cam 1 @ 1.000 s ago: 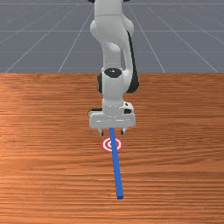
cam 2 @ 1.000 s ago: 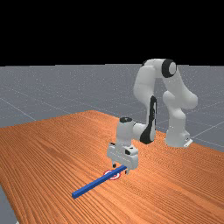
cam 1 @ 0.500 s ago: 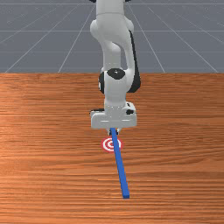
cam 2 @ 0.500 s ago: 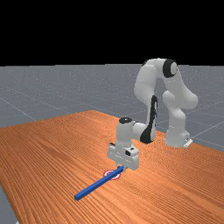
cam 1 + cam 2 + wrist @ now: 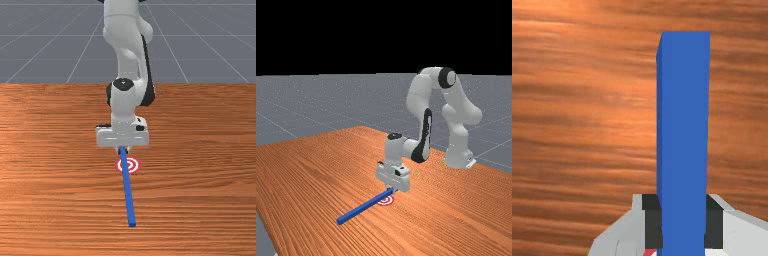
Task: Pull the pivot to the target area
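1. The jaws are closed on the blue bar (image 5: 128,195), pads (image 5: 714,225) touching both its sides.
2. In the front view, the bar crosses the tabletop's (image 5: 200,165) red-ringed target (image 5: 135,165), left of centre.

No text, label, brand or number can be read; the small dark patches (image 5: 140,128) low on the arm (image 5: 123,106) seem too small to tell. The one sign is a bullseye (image 5: 133,165) of red and white rings, flat on the wooden table (image 5: 200,150), a strip of it hidden in the front view.
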Robot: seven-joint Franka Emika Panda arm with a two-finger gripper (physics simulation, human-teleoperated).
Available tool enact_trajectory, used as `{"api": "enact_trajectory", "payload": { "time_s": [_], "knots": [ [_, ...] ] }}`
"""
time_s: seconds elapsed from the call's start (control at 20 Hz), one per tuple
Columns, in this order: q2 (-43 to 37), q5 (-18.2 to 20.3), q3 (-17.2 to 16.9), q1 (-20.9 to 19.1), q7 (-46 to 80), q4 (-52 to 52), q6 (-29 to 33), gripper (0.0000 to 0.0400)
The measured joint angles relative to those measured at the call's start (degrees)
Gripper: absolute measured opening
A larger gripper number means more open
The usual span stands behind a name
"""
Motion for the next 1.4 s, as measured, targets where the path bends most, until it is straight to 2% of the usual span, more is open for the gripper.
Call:
{"api": "enact_trajectory", "payload": {
  "time_s": [0.1, 0.25, 0.5, 0.55, 0.75, 0.85, 0.9, 1.0, 1.05, 1.1, 1.15, 1.2, 1.25, 1.4],
  "knots": [
    [0.03, -0.08, 0.14, -0.78, -0.94, 0.05, -0.01, 0.0095],
    [0.45, -3.57, 4.10, -6.02, -14.03, 0.38, -0.44, 0.0102],
    [0.87, -4.99, 5.94, -10.29, -21.61, 0.90, -0.95, 0.0103],
    [1.28, -6.62, 7.92, -12.76, -28.42, 1.33, -1.74, 0.0113],
    [2.42, -10.12, 11.94, -18.76, -31.39, 2.74, -3.90, 0.0117],
    [2.90, -10.12, 12.45, -21.31, -31.39, 3.57, -4.41, 0.0106],
    [2.54, -7.73, 10.17, -20.48, -31.39, 3.50, -3.21, 0.0096],
    [3.12, -6.03, 9.05, -22.35, -31.39, 5.05, -3.60, 0.0095],
    [3.16, -4.98, 8.18, -23.26, -31.39, 4.13, 0.86, 0.0095],
    [3.26, -6.83, 4.58, -20.64, -29.58, 6.06, -2.75, 0.0095],
    [3.25, -8.71, 1.71, -18.52, -26.49, 6.52, -2.20, 0.0153],
    [3.46, -5.12, 7.02, -24.17, -30.94, 5.36, -0.42, 0.0095],
    [3.34, -6.37, 7.93, -24.15, -31.39, 5.67, -3.14, 0.0095],
    [2.18, -9.03, 9.19, -19.87, -31.39, 2.82, -1.94, 0.0100]
  ]
}}
